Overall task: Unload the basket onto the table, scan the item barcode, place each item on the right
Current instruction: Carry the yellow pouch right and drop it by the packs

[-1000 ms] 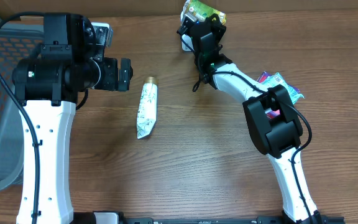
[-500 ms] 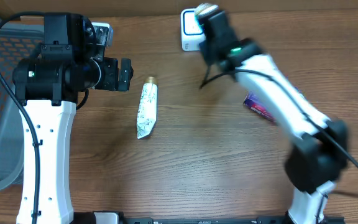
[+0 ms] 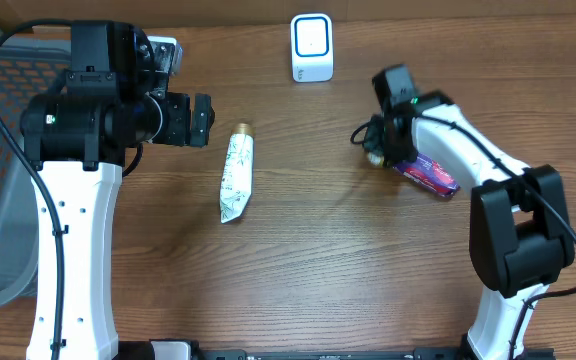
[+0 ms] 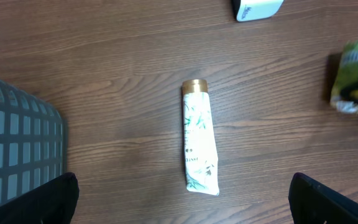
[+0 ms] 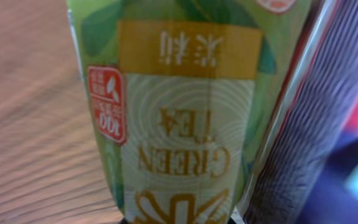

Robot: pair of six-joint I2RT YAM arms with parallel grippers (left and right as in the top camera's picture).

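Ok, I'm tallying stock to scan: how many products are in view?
3. A white tube lies mid-table; a green tea packet is in the right tool; a purple packet lies beside it. The right arm may hide others.

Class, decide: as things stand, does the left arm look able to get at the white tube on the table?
Probably yes. The white tube lies alone on the table just beside the left gripper, whose fingers stand open; nothing covers it, and the right gripper is off to the side.
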